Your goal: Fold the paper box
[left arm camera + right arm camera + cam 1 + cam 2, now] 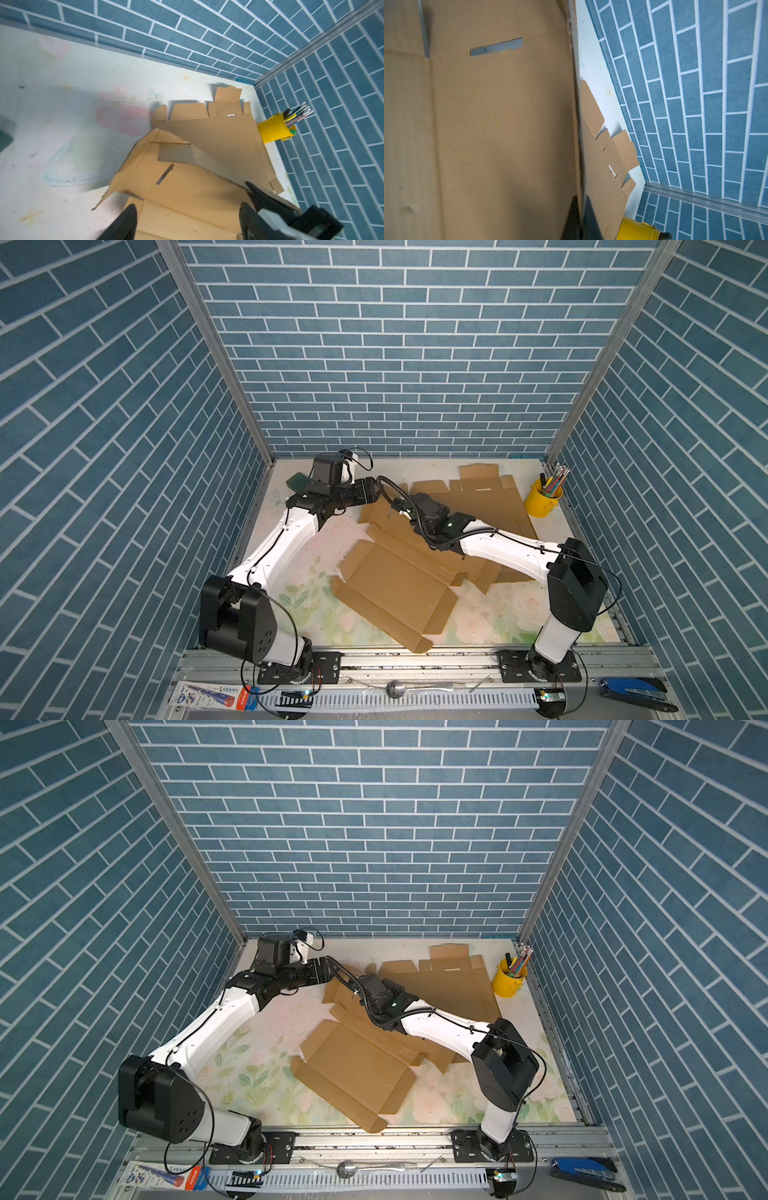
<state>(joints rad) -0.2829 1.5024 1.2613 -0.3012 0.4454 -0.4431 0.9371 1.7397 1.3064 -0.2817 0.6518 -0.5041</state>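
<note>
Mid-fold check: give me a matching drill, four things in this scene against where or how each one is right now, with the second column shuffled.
Things
1. left tool
2. right tool
3. yellow metal bucket of pencils
4. silver metal spoon

Place or state
A. off the floral table mat, at the front
B. fingers apart, nothing held
C. back right corner of the mat
D. closed on a raised edge of the brown cardboard box blank

Pairs: 1-B, 2-D, 3-C, 4-A
</note>
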